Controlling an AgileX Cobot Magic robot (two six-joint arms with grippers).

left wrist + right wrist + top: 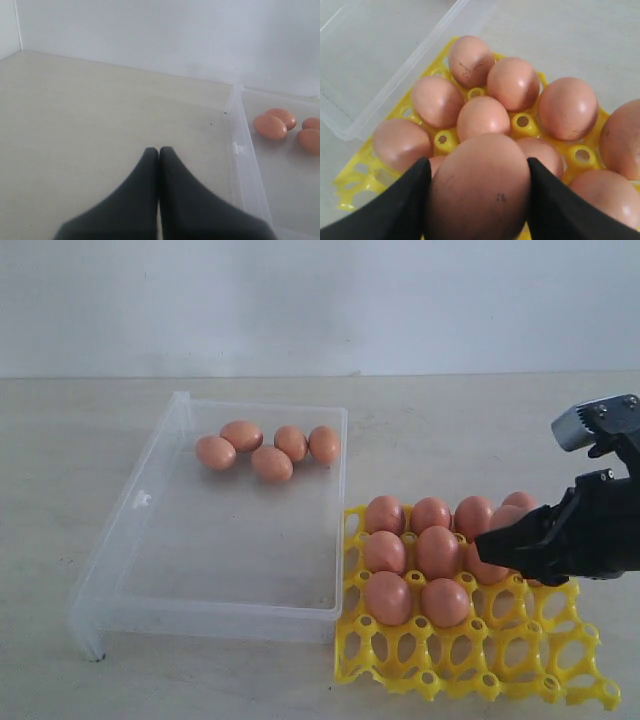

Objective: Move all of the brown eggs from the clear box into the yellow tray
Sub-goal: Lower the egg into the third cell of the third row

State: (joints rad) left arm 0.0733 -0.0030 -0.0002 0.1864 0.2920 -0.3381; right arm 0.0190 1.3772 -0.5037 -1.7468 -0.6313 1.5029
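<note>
- A pale tabletop (pixel 480 410) ran back to a plain white wall (pixel 320 300).
- One clear box (pixel 150 540) sat on the left, its right-hand wall against one yellow tray (pixel 480 665).
- Five brown eggs (pixel 271 463) lay clustered at the box's far end, several touching.
- The exterior view let nine eggs be counted in the tray's far and left cups. The right gripper (pixel 490 545) reached over the tray and covered the rest.
- The right wrist view showed what that arm hid. Its jaws were clamped on a held egg (pixel 480 190) just above the tray. There seemed to be ten eggs seated beneath, though two were partly hidden behind the held one.
- Only the left wrist view showed the left gripper (pixel 159 152). Its jaws were pressed together with nothing between them, above bare table beside the box's outer wall.
- That view also caught four of the box's eggs, two of them cut off by the frame edge.
</note>
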